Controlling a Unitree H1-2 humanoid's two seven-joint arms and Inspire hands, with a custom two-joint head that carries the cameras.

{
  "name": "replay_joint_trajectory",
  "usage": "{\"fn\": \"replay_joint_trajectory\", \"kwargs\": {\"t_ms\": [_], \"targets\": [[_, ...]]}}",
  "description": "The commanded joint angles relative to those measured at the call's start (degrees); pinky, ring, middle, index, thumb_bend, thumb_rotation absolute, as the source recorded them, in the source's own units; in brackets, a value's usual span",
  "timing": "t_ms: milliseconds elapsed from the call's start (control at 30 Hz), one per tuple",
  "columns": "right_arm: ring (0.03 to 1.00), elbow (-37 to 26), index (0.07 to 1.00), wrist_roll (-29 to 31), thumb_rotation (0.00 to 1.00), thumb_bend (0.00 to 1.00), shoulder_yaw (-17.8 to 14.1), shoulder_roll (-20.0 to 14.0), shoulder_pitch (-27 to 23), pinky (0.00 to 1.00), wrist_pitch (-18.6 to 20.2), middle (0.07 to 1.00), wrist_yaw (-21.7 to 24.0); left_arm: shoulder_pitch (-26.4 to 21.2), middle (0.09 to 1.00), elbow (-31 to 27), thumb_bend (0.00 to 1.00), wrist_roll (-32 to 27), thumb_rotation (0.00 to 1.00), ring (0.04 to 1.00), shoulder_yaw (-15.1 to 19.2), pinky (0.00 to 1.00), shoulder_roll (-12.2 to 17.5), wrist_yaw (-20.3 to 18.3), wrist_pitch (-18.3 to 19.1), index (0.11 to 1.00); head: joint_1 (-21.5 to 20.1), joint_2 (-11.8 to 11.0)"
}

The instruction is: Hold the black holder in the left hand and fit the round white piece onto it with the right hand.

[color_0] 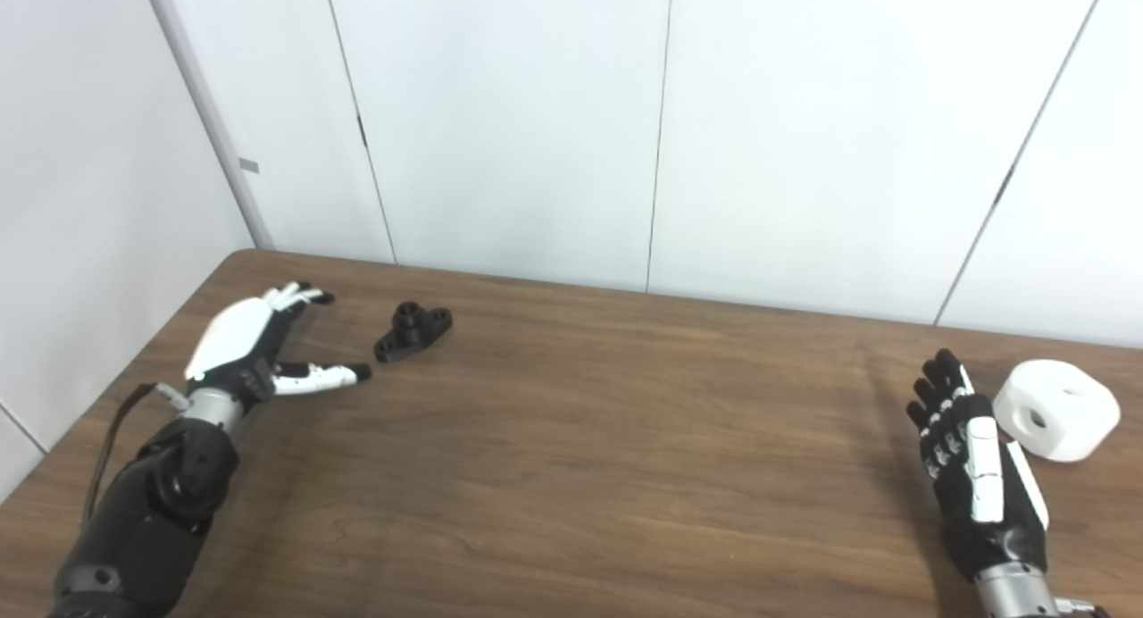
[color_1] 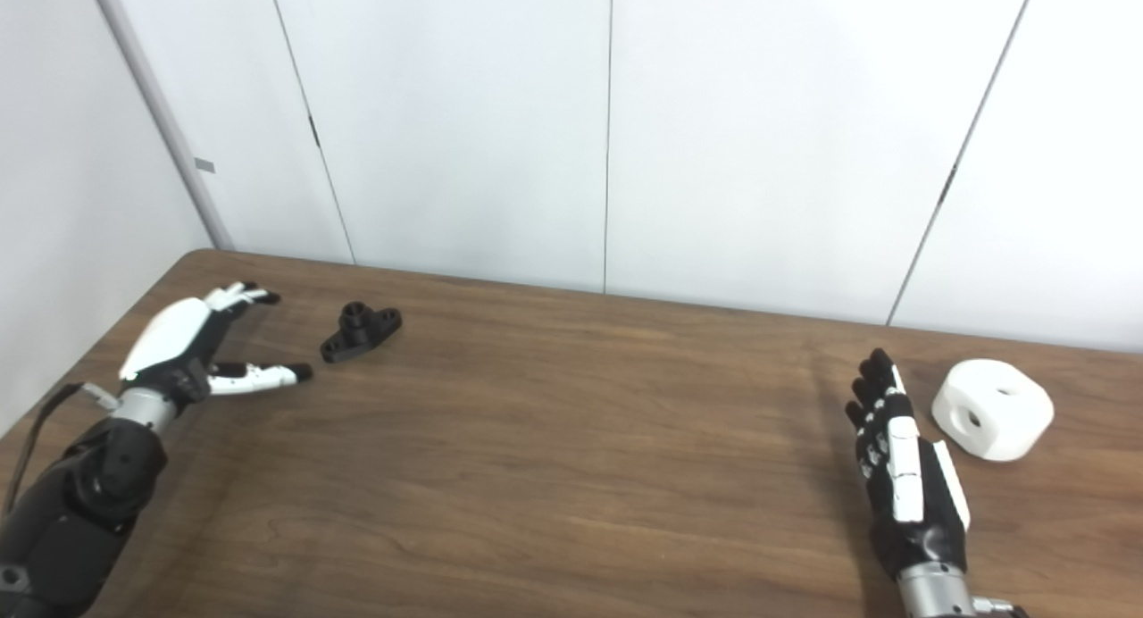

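Observation:
The black holder (color_0: 412, 330), a small flanged part with a short upright post, lies on the wooden table (color_0: 571, 439) toward the far left. My left hand (color_0: 259, 346) rests just left of it, open, thumb pointing at the holder, not touching it. The round white piece (color_0: 1056, 409), a thick disc with holes, sits at the right side of the table. Just left of that piece my right hand (color_0: 973, 462) stands edge-on, open, with its fingers straight and a small gap between them and the piece.
White wall panels (color_0: 661, 127) rise right behind the table's far edge. The table's left edge runs close beside my left arm (color_0: 143, 520). A black cable (color_0: 112, 439) loops off the left wrist.

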Motion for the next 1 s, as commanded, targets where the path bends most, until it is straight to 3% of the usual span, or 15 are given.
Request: {"fn": "replay_joint_trajectory", "kwargs": {"t_ms": [0,300,633,967], "targets": [[1.0,3.8,1.0,0.3,1.0,0.32,-0.1,0.3,2.7,1.0,-2.0,1.0,0.7,-3.0,0.963,-0.2,0.98,-0.4,0.51,1.0,0.1,1.0,3.1,0.3,-0.6,0.834,0.2,0.1],[1.0,3.5,1.0,0.7,1.0,0.34,-0.5,0.2,2.6,1.0,-1.5,1.0,0.8,-4.9,0.954,2.1,0.98,-0.8,0.47,1.0,-2.1,1.0,3.1,-2.3,1.7,0.821,1.3,0.0],[1.0,3.1,1.0,1.6,1.0,0.34,-1.6,-0.6,3.1,1.0,-1.4,1.0,1.0,-5.8,0.957,4.2,1.0,-0.9,0.52,1.0,-4.1,1.0,2.7,-1.9,1.0,0.835,4.0,-0.2],[1.0,1.8,1.0,1.3,1.0,0.34,-1.8,-0.1,3.5,1.0,-1.2,1.0,0.5,-7.1,0.945,7.9,1.0,-1.1,0.52,1.0,-4.9,1.0,3.1,-1.6,0.2,0.823,4.0,-0.1]]}}
